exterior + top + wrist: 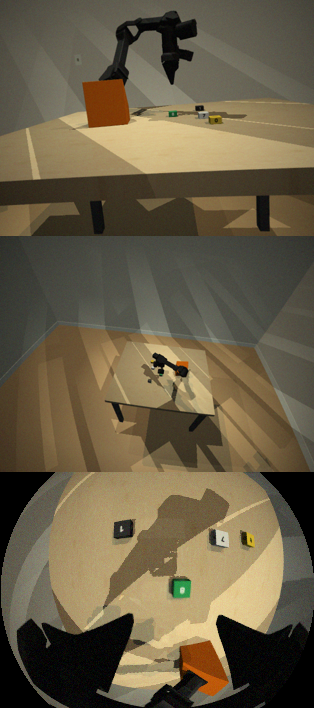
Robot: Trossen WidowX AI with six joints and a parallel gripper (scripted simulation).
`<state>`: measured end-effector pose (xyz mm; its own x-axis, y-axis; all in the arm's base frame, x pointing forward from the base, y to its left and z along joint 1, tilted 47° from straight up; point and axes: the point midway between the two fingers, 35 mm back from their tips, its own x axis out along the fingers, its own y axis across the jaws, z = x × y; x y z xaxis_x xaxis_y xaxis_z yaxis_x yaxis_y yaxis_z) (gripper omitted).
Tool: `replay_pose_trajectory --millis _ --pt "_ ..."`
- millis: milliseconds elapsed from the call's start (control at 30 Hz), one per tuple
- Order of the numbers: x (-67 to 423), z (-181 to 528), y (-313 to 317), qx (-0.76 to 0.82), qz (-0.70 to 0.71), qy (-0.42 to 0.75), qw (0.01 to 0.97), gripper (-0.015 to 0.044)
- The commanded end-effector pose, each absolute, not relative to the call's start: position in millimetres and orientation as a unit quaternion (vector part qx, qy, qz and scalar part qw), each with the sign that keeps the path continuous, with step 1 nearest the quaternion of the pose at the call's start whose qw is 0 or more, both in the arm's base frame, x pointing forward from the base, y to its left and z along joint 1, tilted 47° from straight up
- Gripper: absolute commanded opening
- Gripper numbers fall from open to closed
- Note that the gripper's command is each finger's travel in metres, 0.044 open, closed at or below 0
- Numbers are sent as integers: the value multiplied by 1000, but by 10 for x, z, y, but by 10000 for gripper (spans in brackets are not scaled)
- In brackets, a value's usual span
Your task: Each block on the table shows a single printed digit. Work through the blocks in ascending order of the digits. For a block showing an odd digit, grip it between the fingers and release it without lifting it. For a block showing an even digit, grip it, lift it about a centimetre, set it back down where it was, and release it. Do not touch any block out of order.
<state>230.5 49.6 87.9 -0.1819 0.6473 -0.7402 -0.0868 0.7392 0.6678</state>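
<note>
The hand [171, 80] hangs high above the tabletop [177, 142], its fingers spread wide, grasping and touching nothing.

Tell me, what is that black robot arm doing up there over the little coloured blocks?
The black robot arm's gripper hangs open and empty, high above the wooden table. Below lie four small blocks: a yellow block marked 0, a black block marked 1, a white block marked 7 and a green block marked 8. None is being touched. A big orange box stands by the arm's base.
</note>
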Motion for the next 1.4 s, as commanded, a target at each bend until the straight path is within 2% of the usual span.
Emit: replay_pose_trajectory --millis 0,700,1067,1367 --pt "2214 754 323 218 323 697 602 400" --pt "2222 746 304 221 325 696 602 400" --pt "3191 1419 1187 221 326 693 604 400" --pt "3231 1470 1268 222 328 693 603 400"
